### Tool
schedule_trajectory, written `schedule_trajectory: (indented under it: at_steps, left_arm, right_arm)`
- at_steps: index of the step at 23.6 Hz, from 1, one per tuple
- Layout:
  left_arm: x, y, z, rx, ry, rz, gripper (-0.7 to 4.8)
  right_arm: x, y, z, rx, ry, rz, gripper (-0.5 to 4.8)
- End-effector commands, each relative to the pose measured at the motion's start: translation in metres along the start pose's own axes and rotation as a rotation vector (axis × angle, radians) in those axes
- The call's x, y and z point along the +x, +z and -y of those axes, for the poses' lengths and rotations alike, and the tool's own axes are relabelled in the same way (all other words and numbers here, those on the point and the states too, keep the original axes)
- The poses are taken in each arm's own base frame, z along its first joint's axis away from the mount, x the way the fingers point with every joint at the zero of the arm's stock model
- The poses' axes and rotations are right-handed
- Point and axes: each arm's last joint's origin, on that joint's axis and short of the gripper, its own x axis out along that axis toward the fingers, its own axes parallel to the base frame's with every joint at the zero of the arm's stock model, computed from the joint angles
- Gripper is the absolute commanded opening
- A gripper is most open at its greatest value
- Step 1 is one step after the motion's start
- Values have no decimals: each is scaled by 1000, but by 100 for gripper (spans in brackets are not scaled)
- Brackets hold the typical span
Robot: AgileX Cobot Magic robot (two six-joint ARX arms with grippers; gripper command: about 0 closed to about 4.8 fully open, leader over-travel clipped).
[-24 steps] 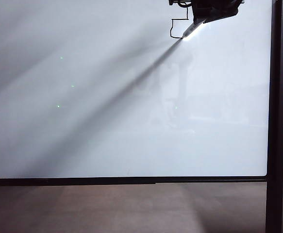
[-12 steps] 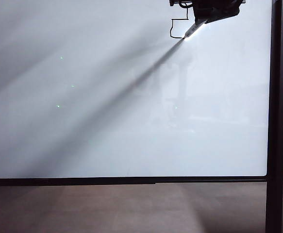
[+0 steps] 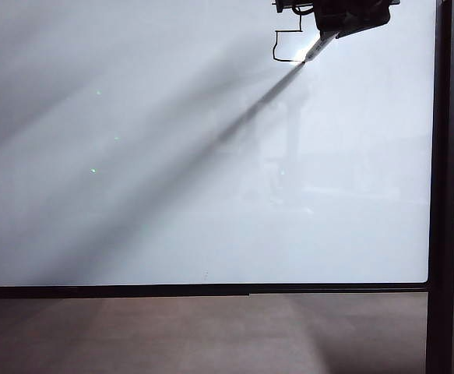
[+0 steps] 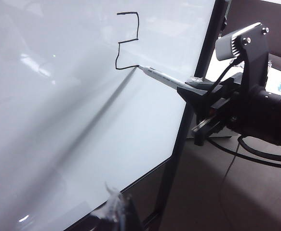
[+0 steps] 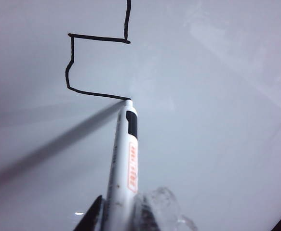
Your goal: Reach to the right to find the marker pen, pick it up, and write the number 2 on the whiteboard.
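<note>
my right claw [image 5: 118,211] is clamped on the marker pen [image 5: 123,159], up near the top right corner of the whiteboard [image 3: 172,195], and the pen's tip touches the board at the end of the lower stroke of the number 2 [image 4: 127,41]. the pen's long dark shadow [image 3: 211,140] slants away from that tip across the whiteboard. my left claw [image 4: 116,211] sits back from the whiteboard, and i cannot tell whether it is wide or narrow.
</note>
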Motion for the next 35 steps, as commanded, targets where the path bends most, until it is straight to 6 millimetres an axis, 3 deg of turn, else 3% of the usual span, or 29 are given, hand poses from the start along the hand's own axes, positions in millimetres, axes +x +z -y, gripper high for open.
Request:
schedule_trajectory:
  at_steps: [1, 7, 14, 28, 33, 35]
  left_arm:
    - [-1, 2, 0, 6, -3, 10, -5]
    - [-1, 2, 0, 5, -3, 8, -5]
    - [-1, 1, 0, 50, 4, 6, -5]
    - [1, 0, 0, 48, -5, -10, -5]
    - [1, 0, 0, 48, -6, -9, -5]
    - [1, 0, 0, 48, -6, -10, -5]
  right_arm:
    - [0, 5, 2, 20, -29, 26, 18]
    - [-18, 18, 11, 20, -22, 27, 18]
    - [-58, 42, 36, 26, -40, 43, 18]
    - [-133, 70, 102, -6, -633, 50, 26]
    - [-160, 69, 113, -46, -485, 52, 82]
    - [-169, 67, 119, -59, -445, 47, 128]
